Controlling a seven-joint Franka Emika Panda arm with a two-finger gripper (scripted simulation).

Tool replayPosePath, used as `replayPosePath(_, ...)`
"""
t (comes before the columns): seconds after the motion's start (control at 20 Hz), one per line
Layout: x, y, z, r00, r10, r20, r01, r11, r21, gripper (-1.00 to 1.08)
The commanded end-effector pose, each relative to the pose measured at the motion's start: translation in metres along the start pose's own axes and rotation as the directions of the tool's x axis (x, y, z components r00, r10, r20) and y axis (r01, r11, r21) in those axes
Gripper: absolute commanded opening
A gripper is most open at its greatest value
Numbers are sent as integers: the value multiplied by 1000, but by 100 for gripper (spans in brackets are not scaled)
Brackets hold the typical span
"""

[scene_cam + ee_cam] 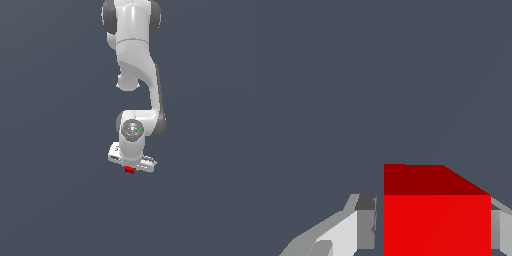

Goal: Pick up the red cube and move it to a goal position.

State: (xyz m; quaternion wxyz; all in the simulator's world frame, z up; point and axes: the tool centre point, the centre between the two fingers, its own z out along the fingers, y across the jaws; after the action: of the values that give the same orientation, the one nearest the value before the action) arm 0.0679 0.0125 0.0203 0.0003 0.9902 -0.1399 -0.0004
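One red cube (130, 170), one white arm (136, 65) and one pincer (131, 168).

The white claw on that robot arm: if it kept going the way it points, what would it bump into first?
Probably the small bright-red cube: it already sits between the white gripper's fingers. Beyond it only plain dark-grey ground shows; depth unclear.

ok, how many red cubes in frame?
1. The red cube sits right under the gripper, between its fingers in the wrist view. No others visible; the arm could hide little.

Matt red cube (436, 225) (glossy arm (135, 60))
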Motion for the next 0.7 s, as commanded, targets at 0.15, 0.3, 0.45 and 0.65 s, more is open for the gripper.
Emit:
replayPosePath(0.15, 1, 0, 0, 1000, 2, -1, -2, 1000, 0, -100)
replayPosePath(0.3, 1, 0, 0, 1000, 2, -1, -2, 1000, 0, -100)
replayPosePath(0.45, 1, 0, 0, 1000, 2, -1, -2, 1000, 0, -100)
replayPosePath(0.65, -1, 2, -3, 1000, 2, -1, -2, 1000, 0, -100)
